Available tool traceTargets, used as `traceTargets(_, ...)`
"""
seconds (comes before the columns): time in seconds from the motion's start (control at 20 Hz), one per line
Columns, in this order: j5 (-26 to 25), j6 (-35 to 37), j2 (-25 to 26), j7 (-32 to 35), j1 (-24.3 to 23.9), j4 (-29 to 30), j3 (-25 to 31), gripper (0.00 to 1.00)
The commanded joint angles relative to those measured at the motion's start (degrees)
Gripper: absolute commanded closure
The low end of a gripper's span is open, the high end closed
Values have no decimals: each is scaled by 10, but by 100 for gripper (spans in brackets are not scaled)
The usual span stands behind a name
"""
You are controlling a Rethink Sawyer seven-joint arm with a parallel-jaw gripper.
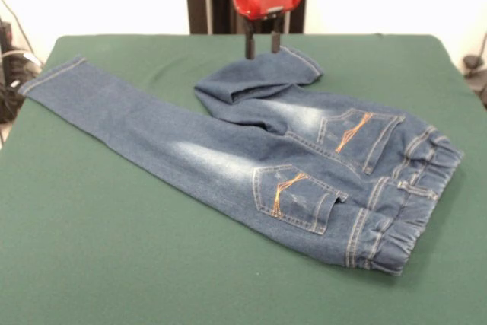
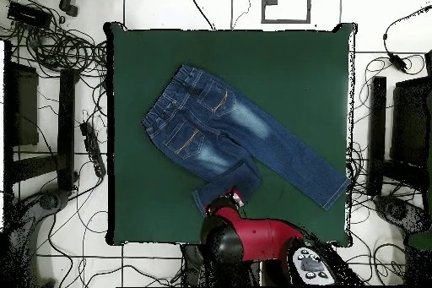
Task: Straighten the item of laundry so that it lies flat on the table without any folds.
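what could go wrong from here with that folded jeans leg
1. The pincer hovers open above the folded leg's cuff; closing there could pinch both layers and drag the fold along.
2. Pulling that leg could shift the whole jeans toward the table edge, where the straight leg's cuff already lies.

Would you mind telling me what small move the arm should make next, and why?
Probably lower the end effector onto the cuff below it. One leg of the jeans lies doubled back on itself, while the other lies straight on the table.
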Motion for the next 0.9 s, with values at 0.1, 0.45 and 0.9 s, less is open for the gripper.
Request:
traceTargets(0.1,69,24,84,160,26,-7,56,0)
traceTargets(0.45,90,74,134,122,27,-55,55,0)
traceTargets(0.9,100,104,128,117,32,-50,51,0)
